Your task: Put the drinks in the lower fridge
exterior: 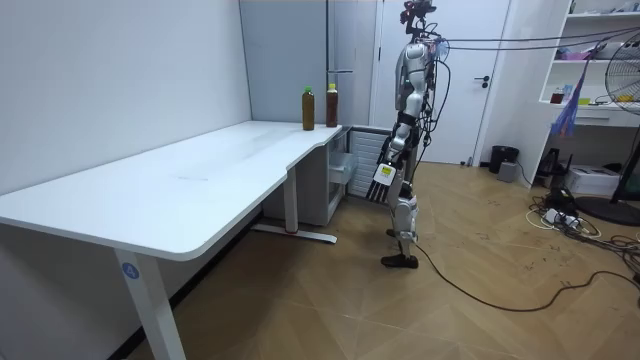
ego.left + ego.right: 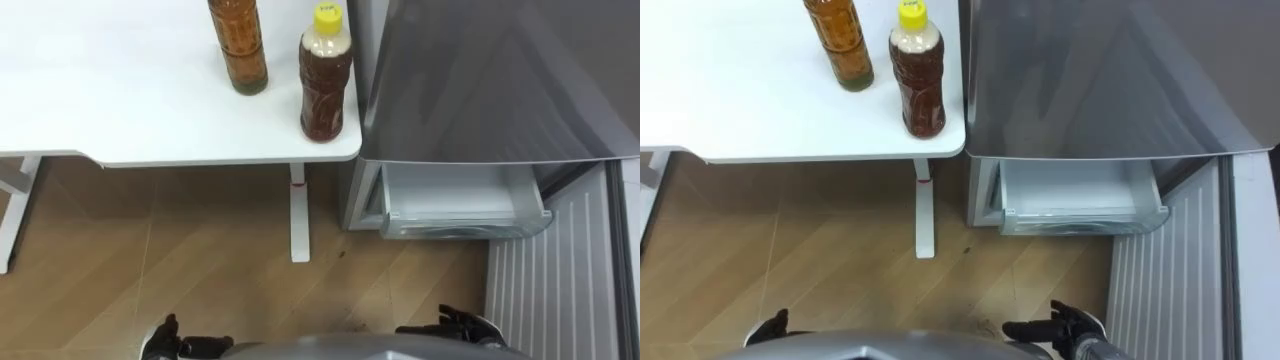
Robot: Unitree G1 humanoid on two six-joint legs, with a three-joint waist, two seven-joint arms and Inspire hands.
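We take the desk as our mark and go from left to right. Below its front edge, low over the wood floor, is our left hand. Its fingers lie loosely stretched and hold nothing.

Both drinks stand upright on the desk, at its right-hand end. The amber bottle is set a little back from the edge, and its top is cut off in the eye views. Just to its right, apart from it and close to the desk's corner, stands the yellow-capped bottle, filled with a darker brown drink.

Hard against the desk's right edge is the grey fridge. Its lower drawer is pulled out toward us, below desk height, with its pale inside open to view.

Further right, below the drawer and well short of the desk, is our right hand. Its fingers are relaxed and slightly spread, and they grip nothing.

In the room view we stand upright on the floor, just off the desk's far end where the bottles are, with both arms hanging at our sides.
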